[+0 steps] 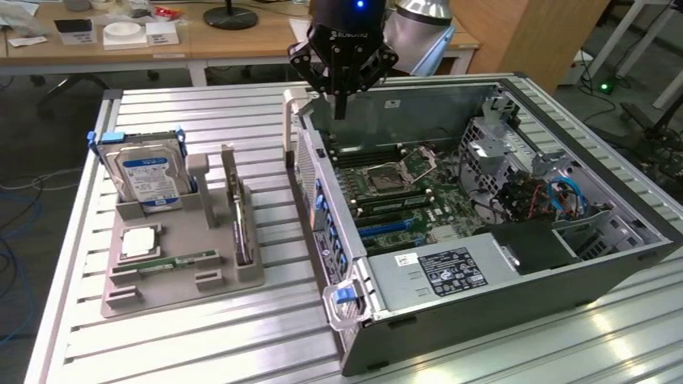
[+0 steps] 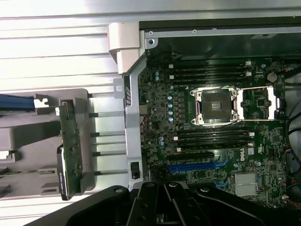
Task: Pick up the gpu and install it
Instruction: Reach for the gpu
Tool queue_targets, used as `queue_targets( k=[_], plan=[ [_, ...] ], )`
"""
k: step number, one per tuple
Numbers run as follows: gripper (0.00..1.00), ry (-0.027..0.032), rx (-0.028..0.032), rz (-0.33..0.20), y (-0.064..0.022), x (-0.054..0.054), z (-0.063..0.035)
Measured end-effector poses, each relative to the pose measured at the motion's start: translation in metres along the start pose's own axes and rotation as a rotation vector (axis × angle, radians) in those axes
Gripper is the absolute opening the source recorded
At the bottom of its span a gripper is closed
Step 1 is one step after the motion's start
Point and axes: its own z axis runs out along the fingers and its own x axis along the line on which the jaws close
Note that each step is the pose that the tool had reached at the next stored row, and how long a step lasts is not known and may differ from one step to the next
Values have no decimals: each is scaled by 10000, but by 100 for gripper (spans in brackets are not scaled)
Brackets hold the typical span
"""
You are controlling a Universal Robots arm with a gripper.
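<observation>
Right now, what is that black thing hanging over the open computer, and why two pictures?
The black claw is a robot arm's gripper, its hand for picking things up. One picture comes from a camera off to the side; the other from a camera on the wrist, looking into the open grey computer case. On the ribbed metal table sits a grey holder tray with a silver hard drive, a narrow green memory stick and the gpu, a thin green card standing on edge. The gripper carries none of them.
</observation>
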Motion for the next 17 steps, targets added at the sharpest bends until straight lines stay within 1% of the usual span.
queue_targets(
  k=[17],
  plan=[
    [11, 0, 0, 0, -13, 170, -3]
  ],
)
